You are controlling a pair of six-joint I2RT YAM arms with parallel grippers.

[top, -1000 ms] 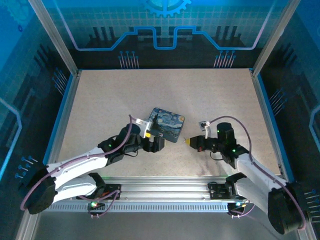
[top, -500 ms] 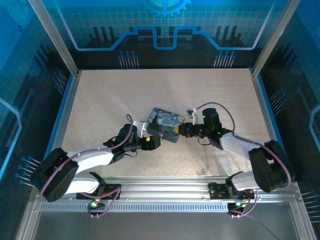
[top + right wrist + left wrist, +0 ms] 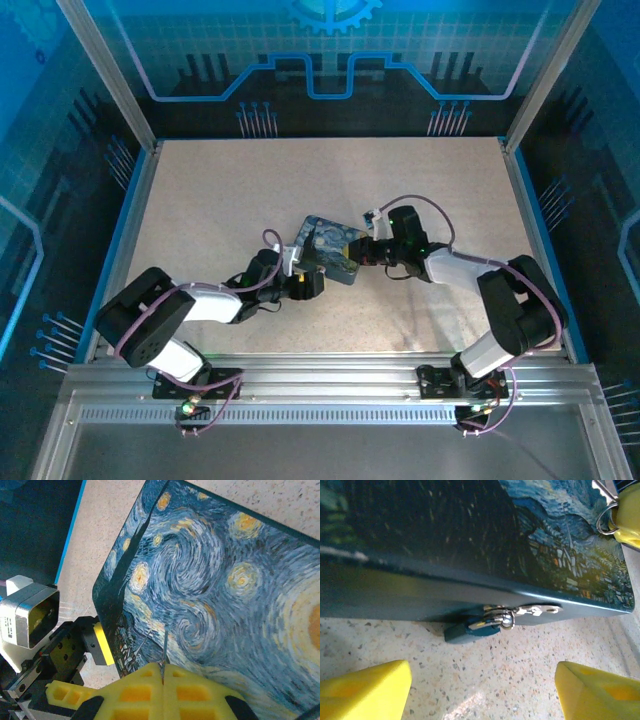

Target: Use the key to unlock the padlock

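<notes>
From above, we see the tin (image 3: 333, 248) near the middle of the table (image 3: 200, 200), with lots of bare room toward every edge. Our left claw (image 3: 482, 692) gapes wide, holding nothing; the padlock (image 3: 466, 631) sits low at the tin's side edge, just ahead. Our right claw (image 3: 163, 672) pinches the key (image 3: 164, 647) tight, above the tin's painted top.

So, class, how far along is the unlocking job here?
Done: the right gripper is shut on the key, over the tin. In hand: the open left gripper faces the padlock. Left: inserting and turning the key; the padlock hangs on the hasp, apparently closed.
</notes>
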